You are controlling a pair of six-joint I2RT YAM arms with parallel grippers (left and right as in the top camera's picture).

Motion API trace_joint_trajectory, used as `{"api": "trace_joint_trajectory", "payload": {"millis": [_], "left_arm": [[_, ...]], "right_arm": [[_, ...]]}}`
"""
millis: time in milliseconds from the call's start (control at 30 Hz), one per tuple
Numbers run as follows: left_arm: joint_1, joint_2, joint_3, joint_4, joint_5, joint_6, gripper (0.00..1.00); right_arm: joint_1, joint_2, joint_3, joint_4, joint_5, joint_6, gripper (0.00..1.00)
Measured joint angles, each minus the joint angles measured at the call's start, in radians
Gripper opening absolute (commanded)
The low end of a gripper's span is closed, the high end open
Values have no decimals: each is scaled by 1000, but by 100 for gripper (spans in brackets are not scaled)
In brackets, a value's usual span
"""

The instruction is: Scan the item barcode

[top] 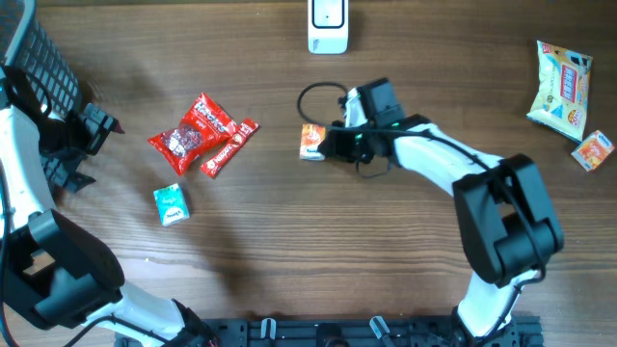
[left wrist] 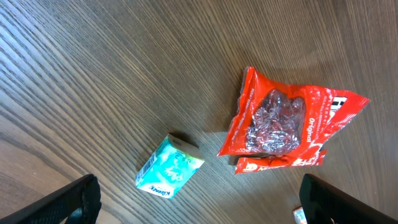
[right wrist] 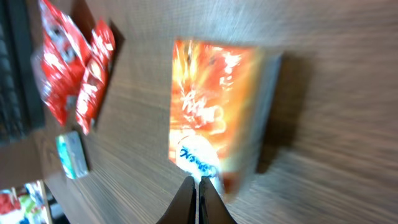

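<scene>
Looking down from overhead, the small orange tissue packet (top: 310, 142) lies near the middle of the brown wooden tabletop (top: 318, 251). It touches the tip of the right hand (top: 326, 143), which reaches in from the packet's right side. The white boxy barcode scanner (top: 328, 27) stands at the far edge, beyond the packet and almost in line with it. The right arm is plainly the nearer of the 2. The left hand (top: 93, 146) sits well apart at the left edge, with the crinkled red plastic snack bag (top: 191, 133) and the small teal tissue pack (top: 171, 204) between it and the packet. From the left wrist, that hand's 2 dark fingers (left wrist: 71, 202) stand spread wide with nothing between them, over bare wood, with the teal pack and red bag ahead; the orange packet just shows at the bottom edge, by the right finger. From the right wrist, the 2 fingers (right wrist: 186, 202) are pressed together, their tips meeting right at the packet's near short edge, by the blue lettering. Whether a sliver of seam is caught there I cannot tell. The packet's long axis runs straight away from the fingertips, and its printed front faces the camera, so no barcode shows. In my judgement, the coming move turns on getting a proper hold and carrying the packet toward the scanner with the code side turned to it.
</scene>
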Motion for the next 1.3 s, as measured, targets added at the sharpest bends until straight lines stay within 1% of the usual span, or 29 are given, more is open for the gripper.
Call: {"api": "trace_joint_trajectory", "payload": {"millis": [100,200,233,300,333,400,433,533,600,800,867,1000,1233,1300], "left_arm": [[0,0,0,0,0,0,100],[0,0,0,0,0,0,100],[0,0,0,0,0,0,100],[0,0,0,0,0,0,100],[0,0,0,0,0,0,100],[0,0,0,0,0,0,100],[0,0,0,0,0,0,100],[0,0,0,0,0,0,100],[0,0,0,0,0,0,100],[0,0,0,0,0,0,100],[0,0,0,-1,0,0,100],[0,0,0,-1,0,0,100],[0,0,0,-1,0,0,100],[0,0,0,-1,0,0,100]], "right_arm": [[22,15,0,-2,10,0,4],[13,14,2,-15,14,0,6],[6,10,2,-28,17,-1,12],[-17,-12,2,-66,21,-5,41],[-34,-32,2,-82,23,-10,60],[-66,-77,6,-104,26,-24,79],[-80,-102,8,-110,26,-32,81],[-111,-160,24,-114,30,-52,81],[-108,-166,30,-114,30,-55,81],[-19,-102,31,-74,83,-56,79],[25,-45,31,-53,103,-47,77],[49,28,31,-7,118,-34,70],[46,35,31,13,143,-27,68],[46,37,31,19,146,-26,61]]}}
